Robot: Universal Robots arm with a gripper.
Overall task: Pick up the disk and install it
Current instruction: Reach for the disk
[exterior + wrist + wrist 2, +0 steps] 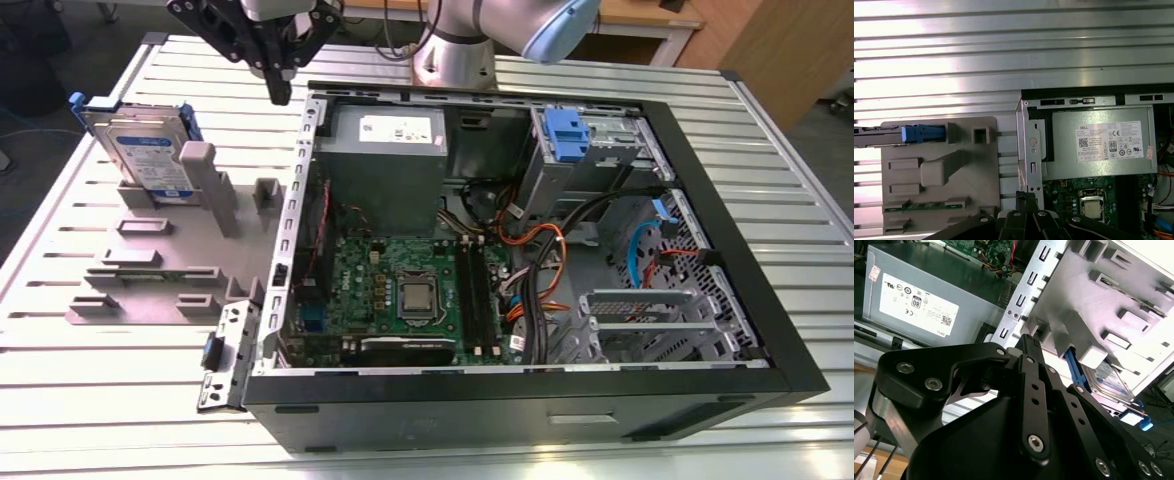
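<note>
- The flat silver disk (pixel 142 150) in its bright blue plastic frame stands on edge in a grey plastic stand (pixel 160 292), so it looks easy to grab.
- The black end effector (pixel 278 90) hangs above, nearby, pinched closed and holding nothing.

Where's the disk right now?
The disk stands on edge in the grey holder at the exterior view's left, outside the open computer case; the claw hangs nearby, not touching it.
</note>
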